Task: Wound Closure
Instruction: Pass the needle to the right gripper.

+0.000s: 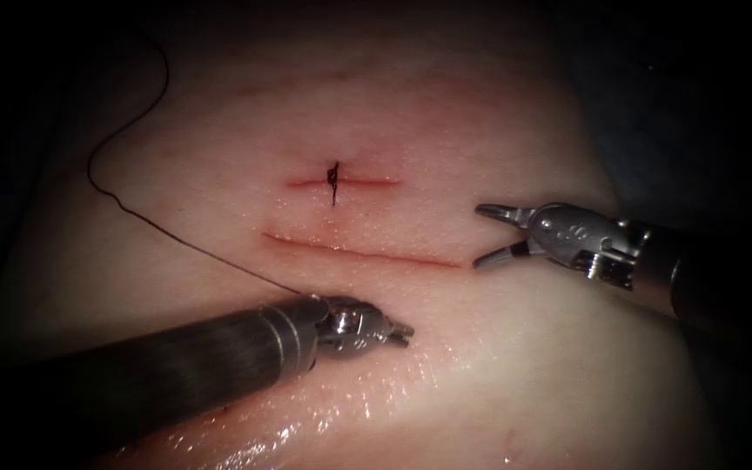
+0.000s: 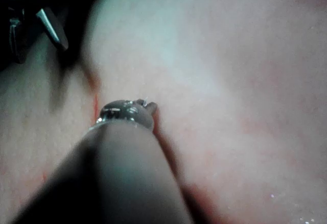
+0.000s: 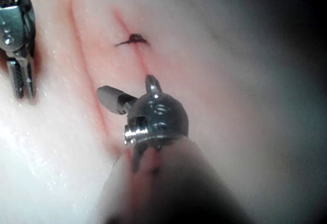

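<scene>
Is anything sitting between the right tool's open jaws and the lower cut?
Nothing visible does. The right tool, jaws open and holding nothing, sits just off the right end of the lower cut, with bare tissue between them.

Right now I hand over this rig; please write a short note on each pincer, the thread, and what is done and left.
Left pincer: looks shut; the thread runs to its wrist, a hold is not clear.
Right pincer: open, holds nothing, at the right end of the lower cut.
Done: one knotted stitch on the upper cut.
Left: the lower cut lies unstitched on the tissue.
I cannot make out the needle.
</scene>
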`<move>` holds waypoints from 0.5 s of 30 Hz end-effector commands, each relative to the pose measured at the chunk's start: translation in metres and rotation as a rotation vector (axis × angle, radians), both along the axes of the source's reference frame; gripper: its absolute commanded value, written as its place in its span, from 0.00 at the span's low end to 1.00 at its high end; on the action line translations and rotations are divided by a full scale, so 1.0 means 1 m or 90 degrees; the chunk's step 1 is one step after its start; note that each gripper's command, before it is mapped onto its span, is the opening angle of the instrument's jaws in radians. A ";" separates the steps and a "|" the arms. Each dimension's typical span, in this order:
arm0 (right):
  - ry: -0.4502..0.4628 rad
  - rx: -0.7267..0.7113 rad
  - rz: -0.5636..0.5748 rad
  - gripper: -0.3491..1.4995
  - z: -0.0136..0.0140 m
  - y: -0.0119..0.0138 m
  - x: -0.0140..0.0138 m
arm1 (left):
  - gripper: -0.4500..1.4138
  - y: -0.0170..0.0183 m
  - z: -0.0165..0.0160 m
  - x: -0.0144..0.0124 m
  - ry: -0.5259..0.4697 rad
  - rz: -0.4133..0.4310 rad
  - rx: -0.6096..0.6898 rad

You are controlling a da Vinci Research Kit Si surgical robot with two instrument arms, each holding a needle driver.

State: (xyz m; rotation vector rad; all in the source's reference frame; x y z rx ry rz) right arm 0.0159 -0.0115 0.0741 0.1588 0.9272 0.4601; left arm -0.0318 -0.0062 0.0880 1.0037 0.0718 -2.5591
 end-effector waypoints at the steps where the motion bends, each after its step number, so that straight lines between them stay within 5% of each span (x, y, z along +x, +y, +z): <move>1: 0.007 0.006 0.005 0.86 0.0006 0.0006 0.0018 | 0.00 0.0002 0.0005 -0.0003 -0.002 0.009 -0.032; 9: 0.048 0.053 0.025 0.85 0.0011 0.0012 0.0069 | 0.00 0.0016 -0.0006 0.0031 0.005 0.049 -0.251; 15: 0.059 0.067 0.030 0.84 0.0017 0.0015 0.0082 | 0.00 0.0028 -0.0021 0.0068 -0.014 0.032 -0.278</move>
